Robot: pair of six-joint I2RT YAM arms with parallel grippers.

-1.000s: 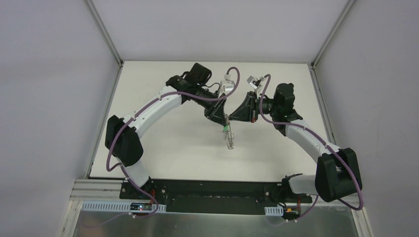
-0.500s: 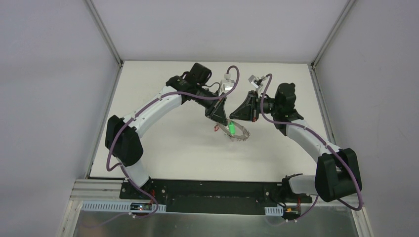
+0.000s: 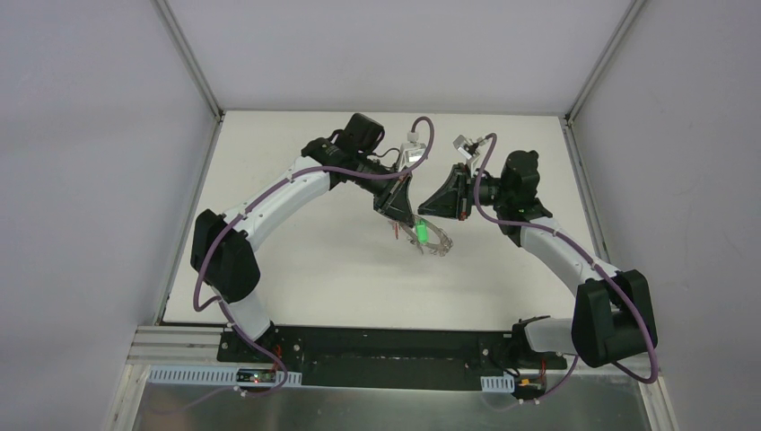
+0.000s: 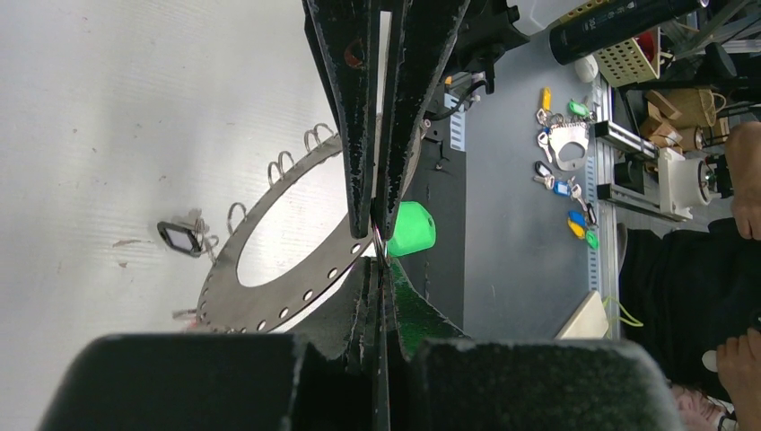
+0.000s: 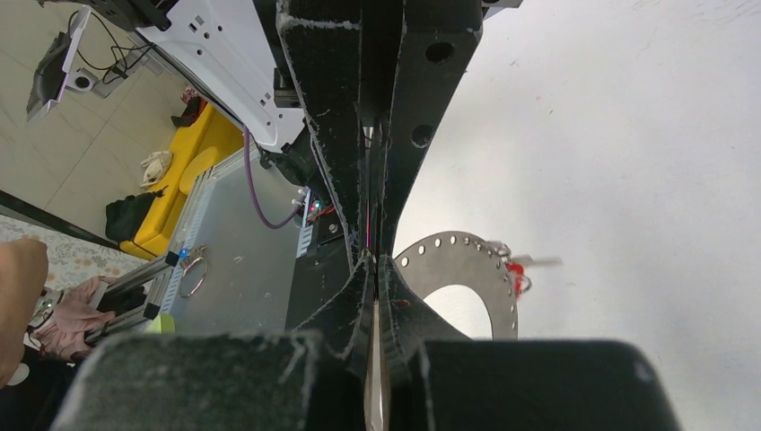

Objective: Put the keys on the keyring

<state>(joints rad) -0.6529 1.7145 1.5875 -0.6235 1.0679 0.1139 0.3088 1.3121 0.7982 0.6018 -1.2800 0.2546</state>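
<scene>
The keyring (image 3: 437,242), a flat grey ring with holes and small wire loops on its rim, hangs tilted above the table between both grippers. My right gripper (image 5: 372,260) is shut on a thin wire loop at the keyring's (image 5: 489,269) rim. My left gripper (image 4: 379,256) meets it tip to tip and is shut on a thin wire loop at the rim, right beside the green key (image 4: 411,229). A red key (image 5: 514,271) dangles from the far rim. From the keyring (image 4: 296,296) a dark key (image 4: 179,238) also hangs. In the top view the green key (image 3: 419,232) sits just below the left gripper (image 3: 414,218) and right gripper (image 3: 422,215).
The white table (image 3: 305,278) is walled left, right and at the back. Off the table, spare coloured keys (image 4: 561,166) lie on a grey bench, and a loose wire ring (image 5: 191,274) lies on the metal shelf by the arm bases.
My left gripper has closed on the wire loop. The keyring has swung from hanging edge-down to a flatter tilt, shifting a little right, and the red key now shows at its left.
</scene>
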